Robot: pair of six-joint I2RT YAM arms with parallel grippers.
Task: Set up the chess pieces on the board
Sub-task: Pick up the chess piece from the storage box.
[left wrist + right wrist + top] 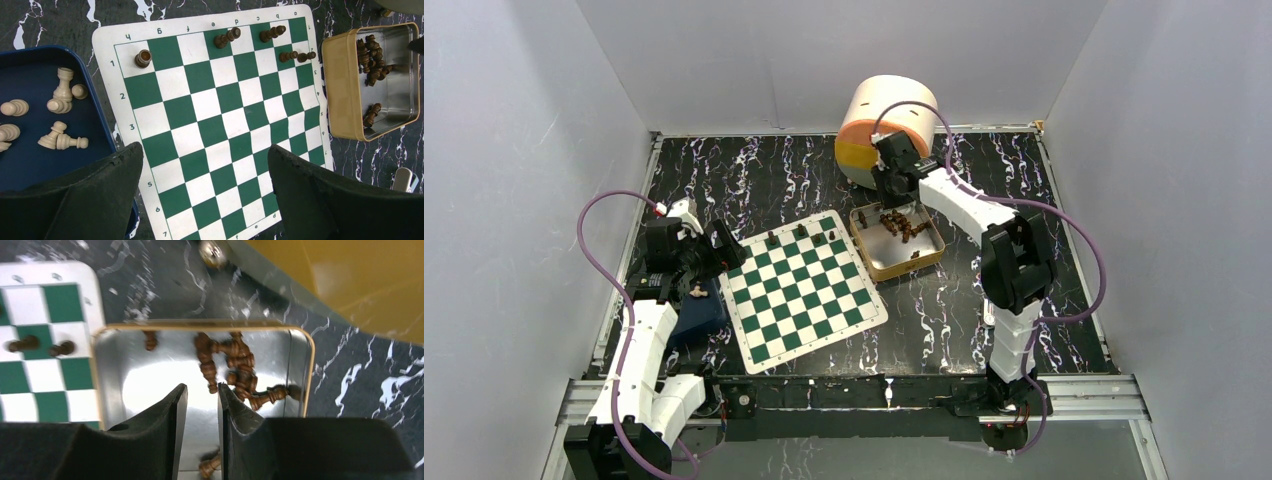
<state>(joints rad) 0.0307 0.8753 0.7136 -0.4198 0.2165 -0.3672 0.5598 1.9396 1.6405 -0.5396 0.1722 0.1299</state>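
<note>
The green-and-white board (pixel 804 292) lies mid-table. Several dark brown chess pieces (pixel 227 38) stand along its far rows, one alone at a corner square (pixel 143 58). More brown pieces (pixel 235 360) lie piled in the tan tin (pixel 107 365) beside the board (pixel 35 375). My right gripper (pixel 201 388) hangs over the tin (pixel 924 262). Its jaws stand a narrow gap apart with nothing between them, close beside the pile. My left gripper (pixel 205 155) hovers wide open above the board's far-left corner, holding nothing.
A blue tray (pixel 30 160) with several white chessmen (pixel 62 90) sits left of the board, under my left arm. A large orange-and-cream cylinder (pixel 889 125) stands behind the tin. White walls enclose the black marbled table.
</note>
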